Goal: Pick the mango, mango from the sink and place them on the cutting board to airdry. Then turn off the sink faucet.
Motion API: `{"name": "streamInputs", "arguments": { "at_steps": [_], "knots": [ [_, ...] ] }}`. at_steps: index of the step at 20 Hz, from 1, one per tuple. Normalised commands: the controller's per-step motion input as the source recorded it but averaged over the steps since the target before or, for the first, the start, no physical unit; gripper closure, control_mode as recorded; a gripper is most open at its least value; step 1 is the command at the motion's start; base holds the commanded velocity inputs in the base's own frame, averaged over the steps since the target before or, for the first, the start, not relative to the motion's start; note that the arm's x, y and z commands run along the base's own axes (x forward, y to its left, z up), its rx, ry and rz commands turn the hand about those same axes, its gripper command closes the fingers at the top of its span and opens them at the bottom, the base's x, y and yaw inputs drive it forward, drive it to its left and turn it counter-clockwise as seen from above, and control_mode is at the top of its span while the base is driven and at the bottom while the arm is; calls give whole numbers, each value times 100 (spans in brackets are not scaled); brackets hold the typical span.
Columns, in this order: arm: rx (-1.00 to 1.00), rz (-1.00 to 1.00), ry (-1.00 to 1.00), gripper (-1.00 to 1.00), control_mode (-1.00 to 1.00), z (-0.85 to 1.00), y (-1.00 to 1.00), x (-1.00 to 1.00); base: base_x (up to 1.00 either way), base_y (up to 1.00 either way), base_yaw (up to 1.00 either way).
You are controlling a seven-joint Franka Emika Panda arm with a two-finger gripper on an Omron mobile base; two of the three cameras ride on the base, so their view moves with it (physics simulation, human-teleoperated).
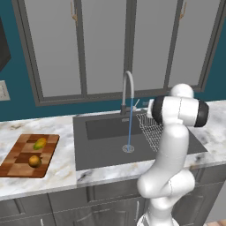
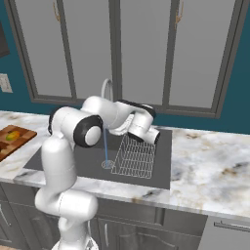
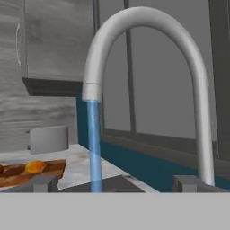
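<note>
Both mangos point(image 1: 37, 152) lie on the cutting board point(image 1: 15, 163); sink point(image 1: 103, 152) catches running water.

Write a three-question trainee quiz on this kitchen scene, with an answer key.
1. True or false: both mangos lie on the cutting board.
2. Is water running from the sink faucet? A) yes B) no
3. Fill in: the wire rack sits inside the ____.

Key: 1 true. 2 A, a blue stream falls to the drain. 3 sink.
</note>
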Motion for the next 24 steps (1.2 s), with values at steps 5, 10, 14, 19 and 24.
{"name": "streamInputs", "arguments": {
  "at_steps": [5, 10, 14, 19, 24],
  "knots": [
    [0, -2, 0, -100, -100, -12, 0, 21, 0, 0, 0],
    [0, -3, 0, -100, -100, -17, -5, 22, 0, 0, 0],
    [0, -5, 2, -100, -100, -20, -18, 12, 0, 0, 0],
    [1, -2, 1, -100, -100, -12, -17, 27, 0, 0, 0],
    [1, 0, 1, -100, -100, -5, -1, 45, 0, 0, 0]
  ]
}}
